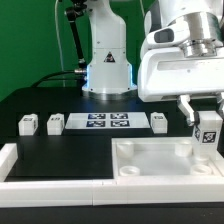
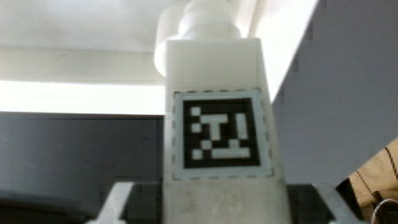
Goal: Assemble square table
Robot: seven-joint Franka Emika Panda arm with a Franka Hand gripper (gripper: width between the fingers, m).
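Note:
My gripper point(image 1: 207, 122) is shut on a white block leg point(image 1: 209, 133) with a black-and-white tag and holds it just above the near right corner of the square slab point(image 1: 165, 163). The slab lies at the front of the exterior view's right, with rounded corner recesses. In the wrist view the held leg point(image 2: 221, 110) fills the middle, tag facing the camera, between my fingers point(image 2: 125, 202). Three more legs stand on the black table: two at the exterior view's left point(image 1: 27, 124) point(image 1: 55, 124) and one point(image 1: 159, 122) right of the marker board.
The marker board point(image 1: 106, 122) lies flat at mid table. White border rails point(image 1: 60, 190) run along the front and the exterior view's left edge. The robot base point(image 1: 108, 60) stands behind the board. A green backdrop is at the rear.

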